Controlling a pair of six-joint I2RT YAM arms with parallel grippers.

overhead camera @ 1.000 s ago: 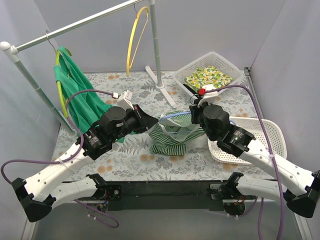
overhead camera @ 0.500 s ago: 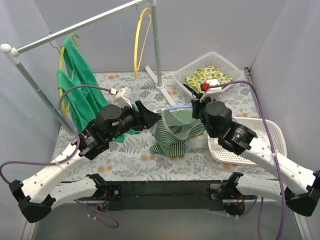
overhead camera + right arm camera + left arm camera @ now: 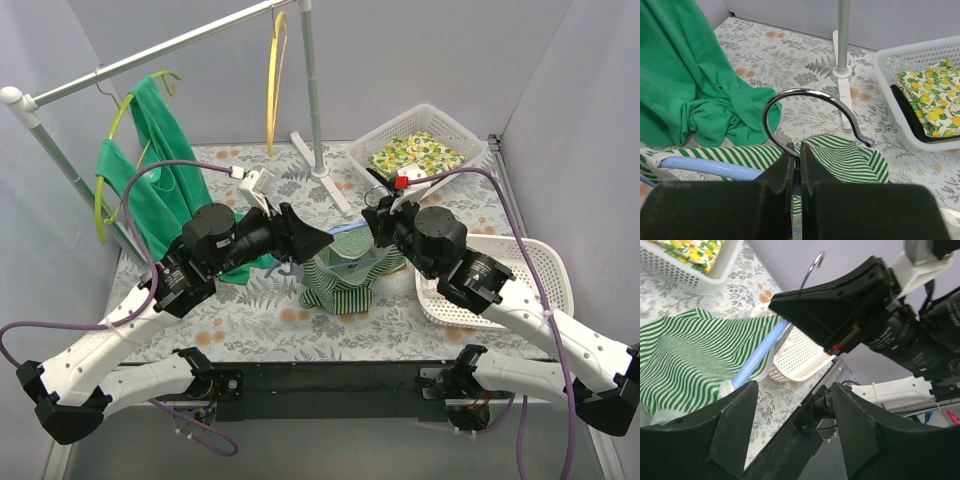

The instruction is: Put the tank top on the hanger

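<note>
The right gripper (image 3: 796,161) is squeezed tight on the light blue hanger (image 3: 715,167), just under its metal hook (image 3: 810,95). The left gripper (image 3: 795,387) is spread wide and holds nothing. The striped tank top (image 3: 340,285) hangs on the hanger between both grippers.

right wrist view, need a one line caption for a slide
Right gripper shut on the neck of the light blue hanger, with the striped tank top draped over its bar.
</note>
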